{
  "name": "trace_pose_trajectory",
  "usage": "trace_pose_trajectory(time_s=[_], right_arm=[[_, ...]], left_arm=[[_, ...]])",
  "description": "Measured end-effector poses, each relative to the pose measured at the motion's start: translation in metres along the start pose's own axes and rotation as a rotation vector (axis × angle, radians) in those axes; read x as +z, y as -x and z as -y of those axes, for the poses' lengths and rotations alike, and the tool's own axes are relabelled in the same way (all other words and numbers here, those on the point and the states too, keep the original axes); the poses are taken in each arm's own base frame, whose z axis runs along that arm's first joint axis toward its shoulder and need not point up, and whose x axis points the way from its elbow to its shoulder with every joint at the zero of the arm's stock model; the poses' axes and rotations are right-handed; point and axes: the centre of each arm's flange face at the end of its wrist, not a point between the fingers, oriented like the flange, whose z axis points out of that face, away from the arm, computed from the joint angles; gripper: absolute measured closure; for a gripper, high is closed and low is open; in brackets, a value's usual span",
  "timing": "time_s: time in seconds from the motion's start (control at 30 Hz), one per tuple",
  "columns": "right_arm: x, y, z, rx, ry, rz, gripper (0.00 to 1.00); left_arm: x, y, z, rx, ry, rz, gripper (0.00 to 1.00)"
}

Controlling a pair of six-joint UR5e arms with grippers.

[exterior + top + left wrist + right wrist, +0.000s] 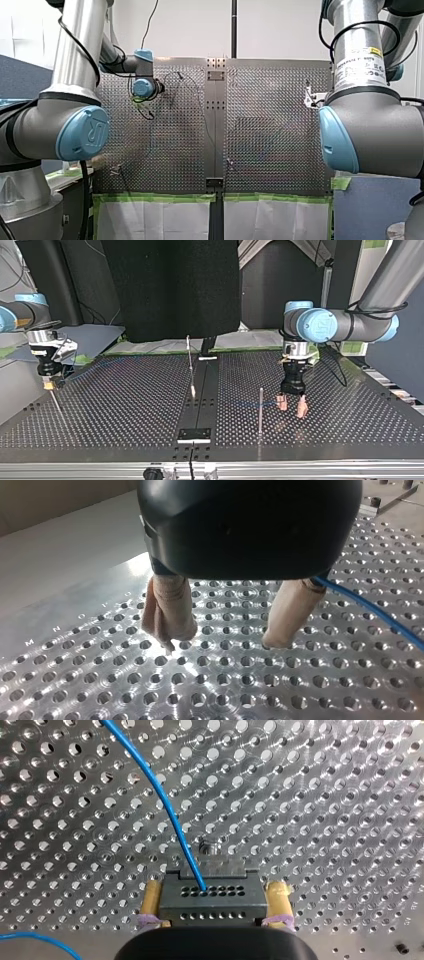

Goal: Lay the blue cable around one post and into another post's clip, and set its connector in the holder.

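Observation:
In the right wrist view a black connector [212,907] with rows of small holes sits between the yellow pads [151,902] of my right gripper [214,892], which press on its two sides. The blue cable [165,805] leaves the connector and runs ahead over the perforated table. In the top view my right gripper [48,384] hangs just above the table at the left. My left gripper [292,409] stands open at the right, its beige fingers [172,615] just above the holes with nothing between them. The cable [380,612] passes beside one finger. A thin upright post [260,410] stands close by.
A second slim post [190,365] rises near the table's middle strip, and a small black block [195,434] sits on that strip near the top view's front edge. Green tape [160,197] lines the perforated table's [270,140] edge in the front view.

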Motion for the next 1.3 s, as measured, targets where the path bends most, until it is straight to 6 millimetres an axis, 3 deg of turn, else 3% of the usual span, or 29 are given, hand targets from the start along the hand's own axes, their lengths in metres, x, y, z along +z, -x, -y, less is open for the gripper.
trace_pose_trajectory(time_s=[0.77, 1.3], right_arm=[[0.000, 0.000, 0.001, -0.004, 0.001, 0.004, 0.21], [0.000, 0.000, 0.003, -0.005, 0.002, 0.005, 0.21]], left_arm=[[-0.011, -0.005, 0.019, -0.195, -0.040, -0.099, 0.00], [-0.025, -0.011, 0.021, -0.165, 0.019, -0.160, 0.00]])
